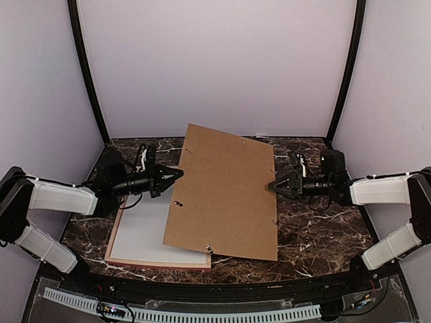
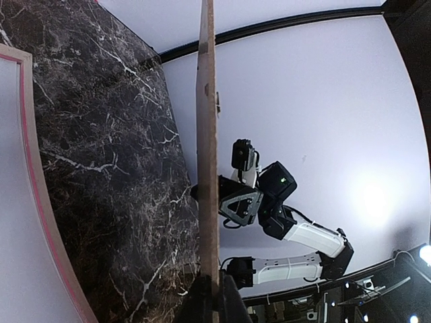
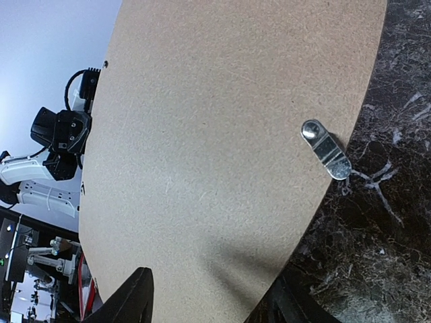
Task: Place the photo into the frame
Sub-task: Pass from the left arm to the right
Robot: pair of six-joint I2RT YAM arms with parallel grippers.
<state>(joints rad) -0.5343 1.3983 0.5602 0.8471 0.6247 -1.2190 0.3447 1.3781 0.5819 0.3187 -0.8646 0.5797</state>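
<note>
A brown backing board (image 1: 225,192) hangs tilted above the table, and its left edge is pinched in my left gripper (image 1: 176,176), which is shut on it. The left wrist view shows the board (image 2: 207,134) edge-on, running up from the shut left gripper (image 2: 215,299). My right gripper (image 1: 273,186) is open at the board's right edge. Its fingers (image 3: 135,299) stand wide apart with the board's face (image 3: 222,134) between them. The pink-red frame (image 1: 158,264) lies flat at the near left, half under the board. A white sheet (image 1: 141,235) fills it; I cannot tell whether it is the photo.
A metal turn clip (image 3: 326,149) sits on the board near its right edge, and more small clips dot its rim. Dark marble table (image 1: 323,229) shows to the right of the board. Black posts and pale walls close in the back and sides.
</note>
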